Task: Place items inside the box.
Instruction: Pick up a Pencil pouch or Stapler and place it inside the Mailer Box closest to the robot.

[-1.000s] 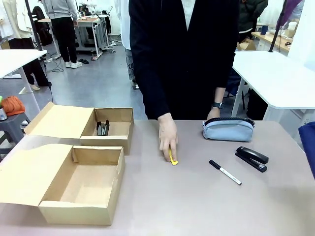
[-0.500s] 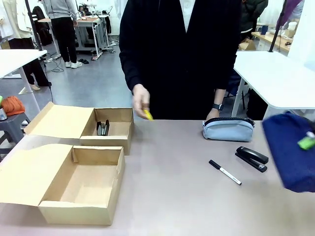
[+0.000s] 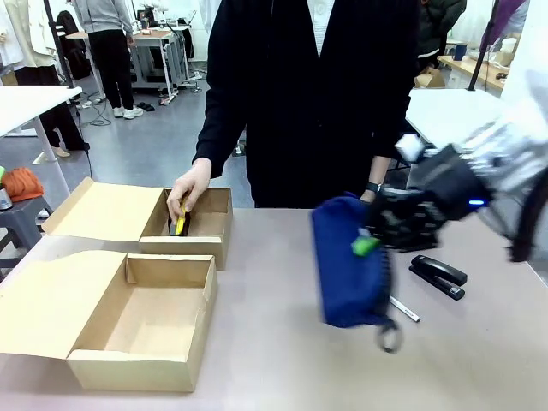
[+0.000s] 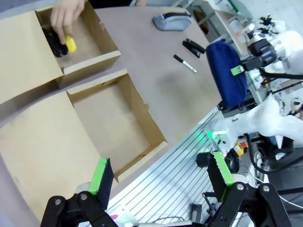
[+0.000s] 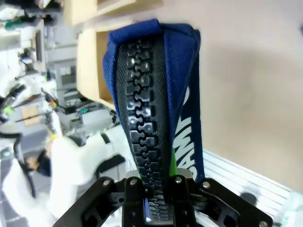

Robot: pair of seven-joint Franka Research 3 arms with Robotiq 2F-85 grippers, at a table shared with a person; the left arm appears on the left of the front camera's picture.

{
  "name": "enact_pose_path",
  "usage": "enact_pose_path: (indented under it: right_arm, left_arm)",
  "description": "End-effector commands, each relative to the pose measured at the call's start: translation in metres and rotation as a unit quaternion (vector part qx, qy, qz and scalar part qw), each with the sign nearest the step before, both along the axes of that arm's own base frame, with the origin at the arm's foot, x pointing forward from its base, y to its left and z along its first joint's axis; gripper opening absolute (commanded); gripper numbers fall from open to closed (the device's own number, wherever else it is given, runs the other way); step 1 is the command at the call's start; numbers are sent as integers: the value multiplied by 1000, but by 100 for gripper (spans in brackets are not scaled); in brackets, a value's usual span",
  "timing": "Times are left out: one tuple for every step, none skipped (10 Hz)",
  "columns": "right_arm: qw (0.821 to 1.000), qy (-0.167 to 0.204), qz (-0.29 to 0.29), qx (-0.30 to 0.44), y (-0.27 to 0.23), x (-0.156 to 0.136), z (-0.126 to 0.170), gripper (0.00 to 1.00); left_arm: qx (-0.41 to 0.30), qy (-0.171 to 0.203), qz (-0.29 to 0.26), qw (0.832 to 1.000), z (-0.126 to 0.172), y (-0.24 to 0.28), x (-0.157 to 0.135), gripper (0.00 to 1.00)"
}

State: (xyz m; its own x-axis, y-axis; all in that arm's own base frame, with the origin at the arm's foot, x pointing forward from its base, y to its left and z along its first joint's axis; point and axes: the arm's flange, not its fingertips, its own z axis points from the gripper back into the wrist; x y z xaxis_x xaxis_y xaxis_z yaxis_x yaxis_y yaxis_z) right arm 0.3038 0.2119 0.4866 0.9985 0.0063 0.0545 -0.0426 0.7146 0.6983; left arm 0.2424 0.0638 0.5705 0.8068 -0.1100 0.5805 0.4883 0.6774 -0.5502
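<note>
Right claw (image 3: 370,242): clamped on the zipper edge of the navy pouch (image 3: 345,265), above the counter (image 3: 282,360) right of centre.
Navy pouch: hangs from the grip, clear of the counter and blurred; in the right wrist view the zipper (image 5: 144,109) runs straight up from between the pads, with white lettering on the side.
Left claw (image 4: 161,172): fingers wide apart, nothing between them, off the near edge of the counter.
Person's hand (image 3: 187,190): reaches into the far box (image 3: 210,244) and holds the yellow utility knife (image 3: 181,224).
Far box: at the far left of the counter, lid open; a black stapler (image 4: 54,42) lies inside, just beside the knife.
Near box (image 3: 141,364): at the near left, lid open, close to the far box.
Second black stapler (image 3: 438,276): on the counter at the right.
Marker pen (image 3: 404,310): on the counter near that stapler, partly hidden by the pouch.
Grey-blue pouch (image 4: 172,21): on the far side of the counter, beyond the stapler.
</note>
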Motion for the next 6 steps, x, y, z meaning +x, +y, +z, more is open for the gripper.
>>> enact_pose_path:
  right_arm:
    - [998,-46,-38,30,65,24,9,9]
    - [996,-67,66,-11,92,17,-2,9]
    - [1000,-19,-15,13,41,3,5,9]
    - [1000,-19,-15,13,41,3,5,9]
    - [1000,-19,-15,13,41,3,5,9]
    - [999,-31,5,11,75,6,2,9]
  left_arm:
    - [-7,-11,-5,1000,0,-1,1,100]
    - [-7,-11,-5,1000,0,-1,1,100]
    - [-7,-11,-5,1000,0,-1,1,100]
    - [-7,-11,-5,1000,0,-1,1,100]
    - [-7,-11,-5,1000,0,-1,1,100]
    - [-7,-11,-5,1000,0,-1,1,100]
